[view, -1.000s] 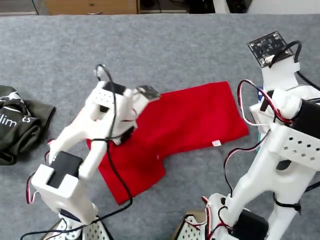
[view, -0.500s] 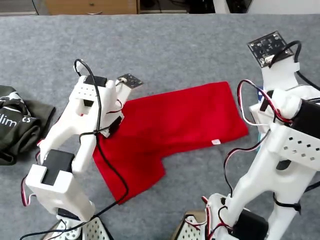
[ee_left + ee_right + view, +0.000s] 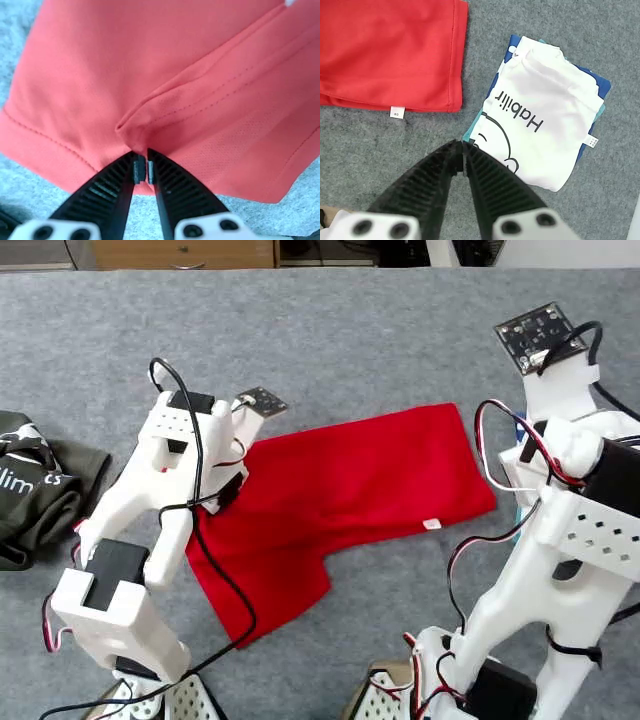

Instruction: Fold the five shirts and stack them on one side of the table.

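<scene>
Left claw (image 3: pixel 141 170) pinches a ridge of the red shirt (image 3: pixel 165 70) right at its tips. Lift it off the bench (image 3: pixel 20 195) before you carry it across, keeping the hems aligned. Right claw (image 3: pixel 462 149) is pressed together and empty.

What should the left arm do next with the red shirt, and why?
The left gripper is shut on a raised fold at the edge of the red shirt, which lies spread out and only partly folded. So probably lift slightly and draw that edge across over the rest of the shirt.

Bright even light, w/ soft shadow on red shirt (image 3: pixel 165 125)
</scene>
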Robot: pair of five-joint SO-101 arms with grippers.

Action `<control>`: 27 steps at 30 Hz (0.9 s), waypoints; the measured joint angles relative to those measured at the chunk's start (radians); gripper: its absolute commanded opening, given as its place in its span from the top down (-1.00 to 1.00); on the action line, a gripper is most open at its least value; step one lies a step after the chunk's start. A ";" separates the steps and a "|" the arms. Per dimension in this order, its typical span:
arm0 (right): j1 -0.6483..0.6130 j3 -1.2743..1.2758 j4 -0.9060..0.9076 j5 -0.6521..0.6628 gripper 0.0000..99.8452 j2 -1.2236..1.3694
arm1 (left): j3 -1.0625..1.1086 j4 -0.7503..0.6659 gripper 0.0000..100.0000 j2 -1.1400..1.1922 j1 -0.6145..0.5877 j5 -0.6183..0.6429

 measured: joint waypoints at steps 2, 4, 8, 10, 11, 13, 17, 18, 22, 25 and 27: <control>0.000 0.000 0.000 0.000 0.99 0.000 | 0.000 0.000 0.96 0.000 0.000 -0.009; 0.000 0.000 0.000 0.000 0.99 0.000 | 0.000 0.000 0.96 0.000 0.000 -0.012; 0.000 0.000 0.000 0.000 0.99 0.000 | 0.000 0.000 0.96 0.000 0.000 -0.012; 0.000 0.000 0.000 0.000 0.99 0.000 | 0.000 0.014 0.96 0.000 0.000 -0.012; 0.000 0.000 0.000 0.000 0.99 0.000 | -0.006 0.037 0.96 0.000 0.000 -0.012; 0.000 0.000 0.000 0.000 0.99 0.000 | -0.044 0.074 0.96 0.000 0.002 -0.012; 0.000 0.000 0.000 0.000 0.99 0.000 | -0.121 0.141 0.96 0.000 0.002 -0.012; 0.000 0.000 0.000 0.000 0.99 0.000 | -0.138 0.150 0.96 0.000 0.002 -0.012; 0.000 0.000 0.000 0.000 0.99 0.000 | -0.160 0.166 0.96 0.000 0.002 -0.012; 0.000 0.000 0.000 0.000 0.99 0.000 | -0.161 0.167 0.96 0.000 0.002 -0.012; 0.000 0.000 0.000 0.000 0.99 0.000 | -0.158 0.167 0.96 0.000 0.002 -0.012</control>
